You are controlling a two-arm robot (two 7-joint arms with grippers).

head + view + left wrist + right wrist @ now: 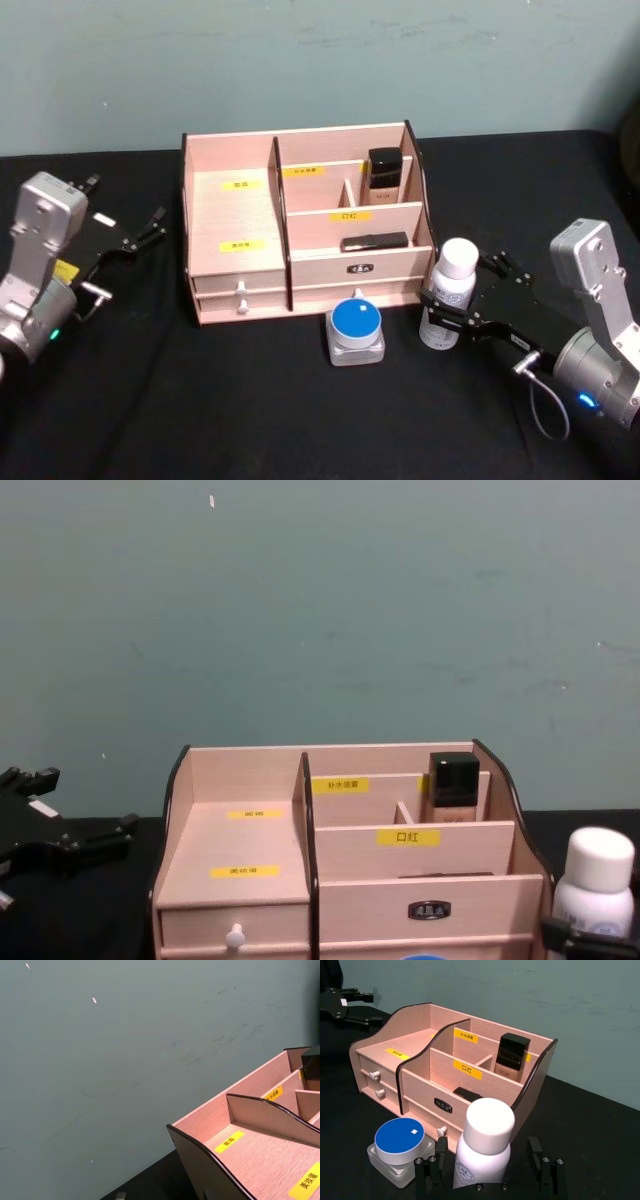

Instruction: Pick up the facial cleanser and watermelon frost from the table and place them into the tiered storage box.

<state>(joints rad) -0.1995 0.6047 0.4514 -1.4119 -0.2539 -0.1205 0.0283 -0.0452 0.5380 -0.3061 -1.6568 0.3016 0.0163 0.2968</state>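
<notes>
A white bottle [450,295] with a white cap stands on the black table right of the tiered storage box [235,215], which is also seen as box [415,1060], box [250,860] and box [260,1120]. My right gripper [458,290] is open around the bottle [485,1145], one finger [437,1165] on each side with gaps. A clear square jar [356,332] with a blue lid sits in front of the box, jar [399,1140]. The labels do not tell me which is the facial cleanser and which the watermelon frost. My left gripper [148,230] hangs open left of the box.
The box holds a tan bottle with a black cap [385,175] in a back compartment and a flat black item [374,241] in a front one. Two small drawers with white knobs [241,297] face me. A green wall stands close behind the table.
</notes>
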